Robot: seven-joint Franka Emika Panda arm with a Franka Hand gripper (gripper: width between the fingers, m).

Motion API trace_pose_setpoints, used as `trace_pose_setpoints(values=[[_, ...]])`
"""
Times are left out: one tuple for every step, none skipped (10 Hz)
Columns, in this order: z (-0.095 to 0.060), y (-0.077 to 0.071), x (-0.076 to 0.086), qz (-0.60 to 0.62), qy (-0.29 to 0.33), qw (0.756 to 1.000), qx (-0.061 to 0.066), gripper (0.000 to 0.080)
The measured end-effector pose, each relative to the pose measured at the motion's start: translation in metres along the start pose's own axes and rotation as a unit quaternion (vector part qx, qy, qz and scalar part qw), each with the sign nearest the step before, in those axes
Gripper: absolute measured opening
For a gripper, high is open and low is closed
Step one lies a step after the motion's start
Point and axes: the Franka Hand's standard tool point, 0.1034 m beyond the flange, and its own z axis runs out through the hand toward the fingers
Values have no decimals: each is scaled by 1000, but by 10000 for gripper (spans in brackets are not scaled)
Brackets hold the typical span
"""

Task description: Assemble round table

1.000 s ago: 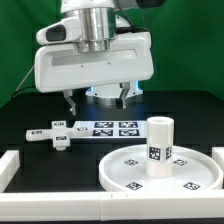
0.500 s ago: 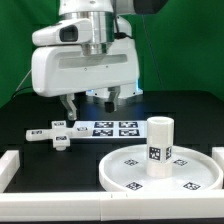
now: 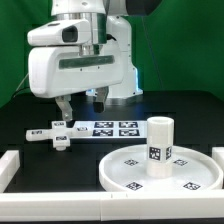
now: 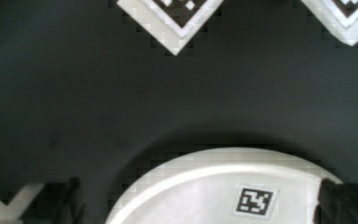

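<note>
The round disc (image 3: 185,172) lies at the front on the exterior view's right. The short cylinder leg (image 3: 159,148) stands upright on it. The cross-shaped piece (image 3: 55,133) lies flat on the black table at the exterior view's left. My gripper (image 3: 82,104) hangs open and empty above the table, in front of the cross-shaped piece and close to the disc. In the wrist view a rounded white tagged part (image 4: 202,185) shows between my dark fingers (image 4: 51,200). It is the disc.
The marker board (image 3: 110,128) lies flat between the cross-shaped piece and the disc, and the cross-shaped piece's tags show in the wrist view (image 4: 172,15). A low white wall (image 3: 10,165) runs along the front and sides of the table. A green backdrop stands behind.
My gripper has moved toward the exterior view's left and a little down. The parts have not moved.
</note>
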Motion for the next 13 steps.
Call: trace_pose_setpoints(values=[[3, 2, -17, -25, -4, 1000, 2, 649], [5, 1, -27, -60, -6, 998, 6, 649], [6, -2, -37, -88, -9, 996, 25, 649], [6, -2, -40, -83, -9, 996, 24, 649], [7, -2, -39, -82, -9, 996, 25, 649], [7, -2, -39, -82, -9, 996, 25, 649], [8, -2, -43, -81, -9, 996, 21, 649], [11, -3, -55, -74, -11, 997, 18, 649], [13, -5, -67, -68, -13, 997, 18, 649], [13, -5, -67, -62, -14, 998, 19, 649], [14, -5, -67, -62, -14, 998, 19, 649], [14, -5, -68, -61, -14, 998, 19, 649], [16, -5, -72, -58, -14, 998, 14, 649]])
